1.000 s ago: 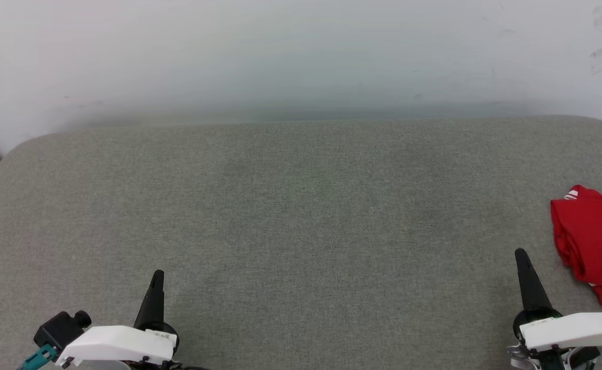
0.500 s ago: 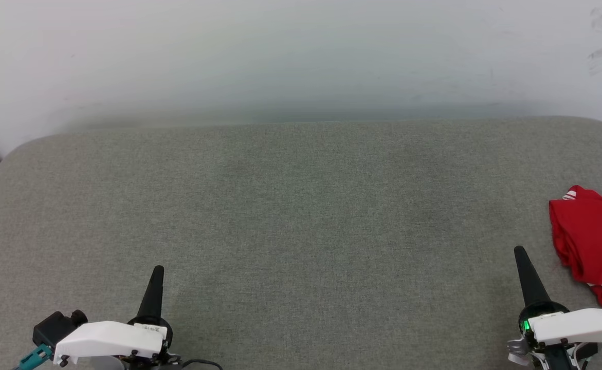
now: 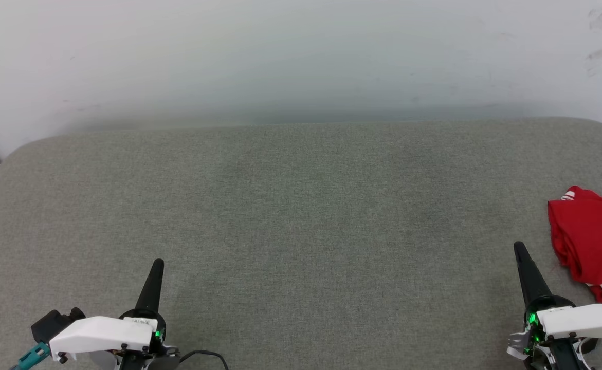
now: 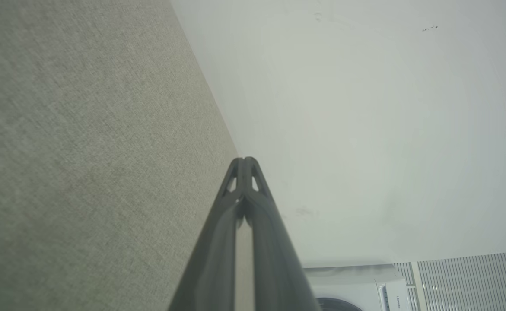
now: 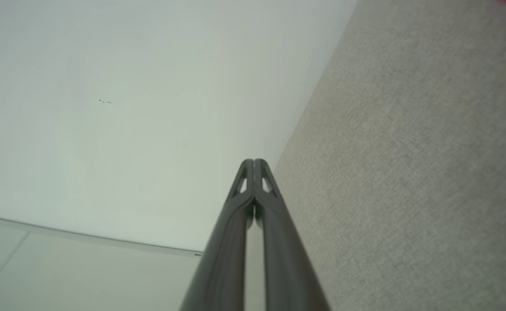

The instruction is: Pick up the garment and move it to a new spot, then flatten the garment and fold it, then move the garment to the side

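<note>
Head view: we find the garment (image 3: 591, 234) folded on the grey upholstered surface (image 3: 301, 216) at its far right, partly cut off by the frame edge. The right gripper (image 3: 520, 247) sits just beside it, the left gripper (image 3: 158, 264) well apart. Both have fingers pressed together and hold nothing. Risk, in our judgement: closed fingers would shove the garment toward the edge, or a blind pinch would catch several layers.

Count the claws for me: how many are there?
2. The left claw sits lower left in the head view; the right claw sits lower right, near the red garment.
</note>
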